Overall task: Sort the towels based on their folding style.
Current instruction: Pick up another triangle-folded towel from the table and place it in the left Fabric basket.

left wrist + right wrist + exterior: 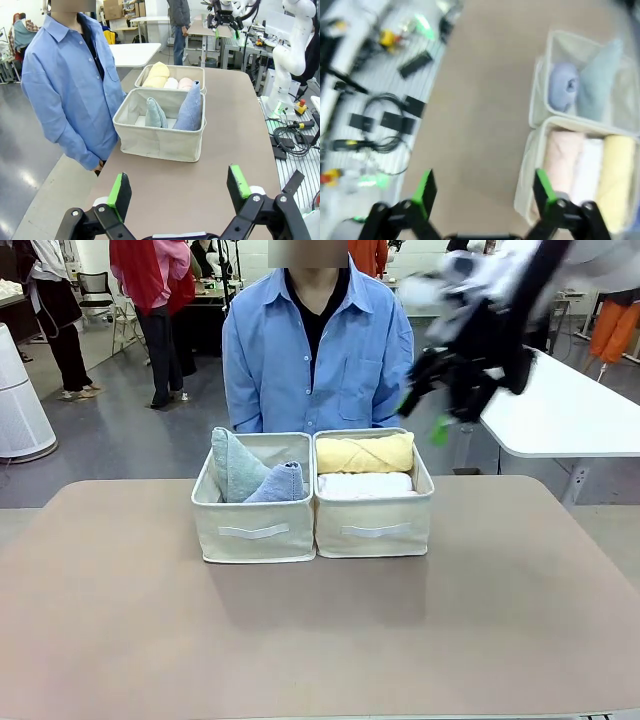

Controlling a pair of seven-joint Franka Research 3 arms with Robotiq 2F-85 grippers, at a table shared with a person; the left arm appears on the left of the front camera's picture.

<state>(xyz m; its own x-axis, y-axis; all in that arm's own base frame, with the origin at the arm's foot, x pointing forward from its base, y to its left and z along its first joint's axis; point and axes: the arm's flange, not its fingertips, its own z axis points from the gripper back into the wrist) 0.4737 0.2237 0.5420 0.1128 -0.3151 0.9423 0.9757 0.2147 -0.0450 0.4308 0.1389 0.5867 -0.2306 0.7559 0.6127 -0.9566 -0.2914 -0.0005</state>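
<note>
Towels sit in two beige bins that stand touching side by side in the middle of the table [120,620], near its far edge. From the front, the left bin [254,532] holds the two cones, the grey-green cone [234,466] standing point up towards the back left and the blue cone [280,484] leaning beside it. The right bin [374,528] holds the rolls lying flat: a yellow roll [364,453] at the back and a white roll [365,484] in front of it. The left wrist view also shows a pink roll [186,83] next to the white one in that bin. A person in a blue shirt [318,355] stands just behind the bins, arms down. The right gripper [440,405] is up in the air to the right of the person, badly blurred; its own camera looks down past its spread, empty fingers [425,187] at the bins and the table edge. The left gripper [179,192] hangs over the bare table well short of the bins, green pads wide apart with nothing between them.
</note>
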